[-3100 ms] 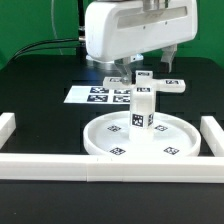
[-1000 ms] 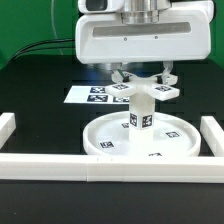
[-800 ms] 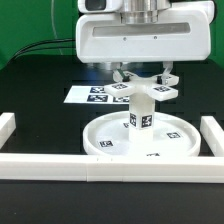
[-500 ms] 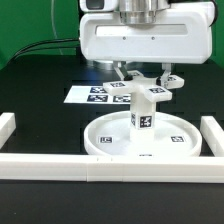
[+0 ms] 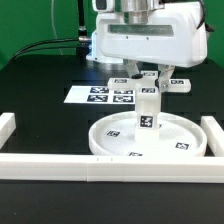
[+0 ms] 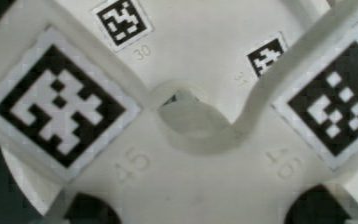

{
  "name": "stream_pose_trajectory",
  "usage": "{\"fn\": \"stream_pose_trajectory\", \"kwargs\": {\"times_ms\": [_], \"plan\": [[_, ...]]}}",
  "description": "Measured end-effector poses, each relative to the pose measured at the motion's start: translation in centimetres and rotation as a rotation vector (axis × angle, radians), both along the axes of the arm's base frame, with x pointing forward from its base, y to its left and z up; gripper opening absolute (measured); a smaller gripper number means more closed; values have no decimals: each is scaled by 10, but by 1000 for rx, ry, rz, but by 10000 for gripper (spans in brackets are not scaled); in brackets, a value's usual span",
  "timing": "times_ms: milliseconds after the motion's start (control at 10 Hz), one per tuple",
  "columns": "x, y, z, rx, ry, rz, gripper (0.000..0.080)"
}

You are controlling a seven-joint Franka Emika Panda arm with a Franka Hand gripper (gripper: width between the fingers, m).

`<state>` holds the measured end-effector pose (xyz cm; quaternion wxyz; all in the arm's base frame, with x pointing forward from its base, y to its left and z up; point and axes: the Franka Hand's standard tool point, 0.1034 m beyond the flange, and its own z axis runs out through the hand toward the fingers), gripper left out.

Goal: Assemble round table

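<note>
Since the frame half a second before, the round disc (image 5: 147,137) and its upright leg (image 5: 148,110) had slid toward the exterior view's right, nearer the right border bar (image 5: 213,138). The claw (image 5: 148,82) was clamped on the cross-shaped base (image 5: 153,82) atop the leg, above and right of the centre of frame. The marker board (image 5: 100,96) lay behind on the black tabletop (image 5: 40,90). Tags showed patterns only; numbers were printed beside some.

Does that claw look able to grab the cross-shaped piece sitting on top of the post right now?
Yes. The gripper hangs right above the cross-shaped base, which sits on the short leg standing upright in the round disc. Nothing lies between them; the jaws are already closed on it.
</note>
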<state>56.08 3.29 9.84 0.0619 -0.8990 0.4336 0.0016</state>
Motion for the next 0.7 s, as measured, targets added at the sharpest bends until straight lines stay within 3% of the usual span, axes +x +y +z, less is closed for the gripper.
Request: {"fn": "stream_pose_trajectory", "kwargs": {"times_ms": [100, 200, 400, 700], "plan": [[-1, 3, 6, 10, 13, 4, 452], [-2, 4, 12, 16, 17, 6, 613], [-3, 6, 36, 41, 27, 9, 642], [-3, 5, 29, 34, 25, 8, 649]]}}
